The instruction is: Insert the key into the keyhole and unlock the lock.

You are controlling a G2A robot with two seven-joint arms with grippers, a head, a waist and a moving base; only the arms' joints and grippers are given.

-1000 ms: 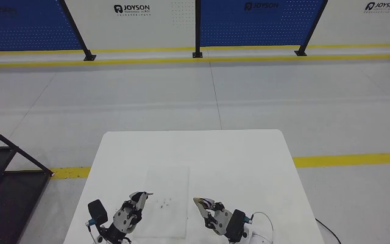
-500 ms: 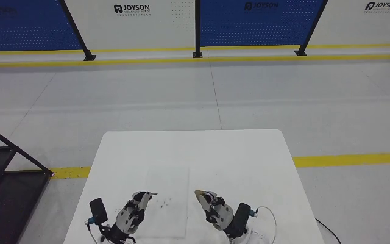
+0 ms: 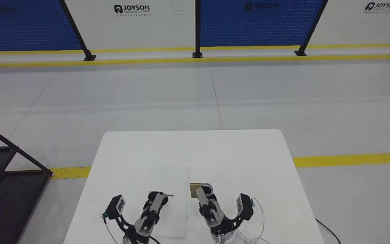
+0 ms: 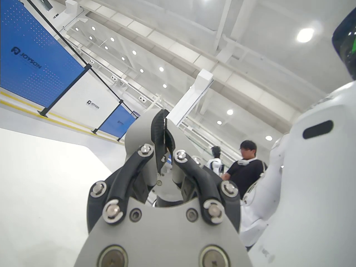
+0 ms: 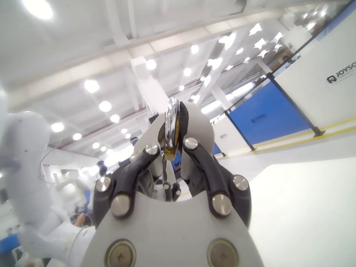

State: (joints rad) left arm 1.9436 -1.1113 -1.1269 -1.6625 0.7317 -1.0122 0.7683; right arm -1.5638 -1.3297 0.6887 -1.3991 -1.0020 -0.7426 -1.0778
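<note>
Table [image 3: 244,152], white and rectangular. Over its near edge the right gripper [image 5: 178,111] is clamped on a brass padlock [image 5: 170,136] between its fingertips. The left gripper [image 4: 164,120], pinched narrow, holds a thin key [image 3: 166,195] near the padlock, not touching.

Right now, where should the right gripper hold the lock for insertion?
Clamp the lock across its two flat faces, as the right gripper does, coming from the side away from the key. It's thin and flat-sided, so it seats squarely, and its brass end is bare toward the left gripper. Keyhole not visible.
</note>
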